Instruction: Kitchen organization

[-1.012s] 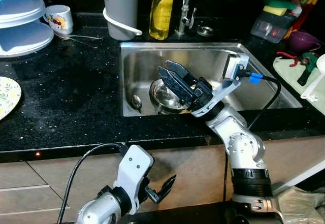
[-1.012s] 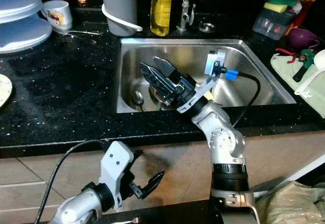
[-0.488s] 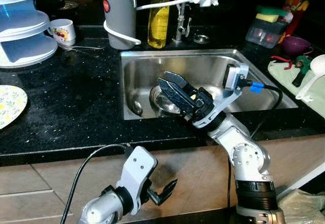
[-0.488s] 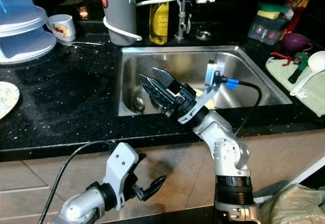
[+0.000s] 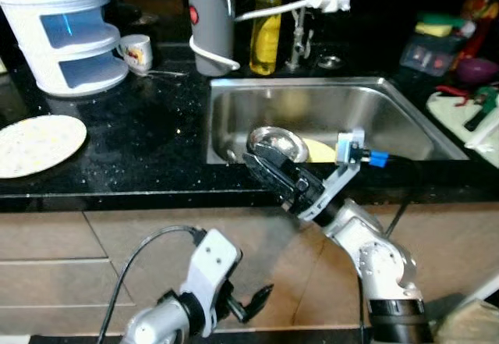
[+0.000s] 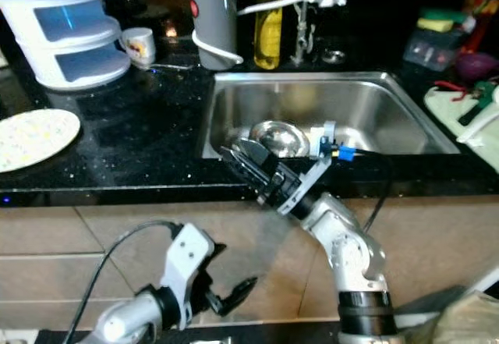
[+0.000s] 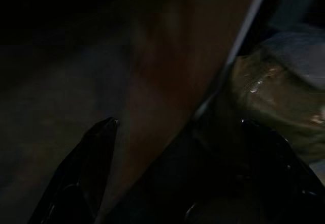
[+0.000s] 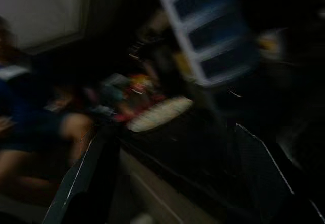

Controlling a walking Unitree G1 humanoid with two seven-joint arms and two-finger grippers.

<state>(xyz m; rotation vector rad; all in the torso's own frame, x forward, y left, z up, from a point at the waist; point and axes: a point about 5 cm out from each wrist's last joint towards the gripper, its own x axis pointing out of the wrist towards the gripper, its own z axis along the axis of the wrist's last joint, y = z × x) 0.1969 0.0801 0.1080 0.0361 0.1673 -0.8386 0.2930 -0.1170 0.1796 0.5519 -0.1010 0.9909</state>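
A steel bowl (image 5: 278,143) sits in the sink (image 5: 312,114) at frame centre, with something yellow beside it. The right gripper (image 5: 270,174) hangs at the sink's front edge, fingers spread, empty. The left gripper (image 5: 253,301) hangs low at bottom, fingers parted. A plate (image 5: 37,144) lies far left on the counter (image 5: 140,149).

Right end effector (image 5: 265,168) at the sink's front edge, fingers parted; left end effector (image 5: 251,305) low, fingers apart.
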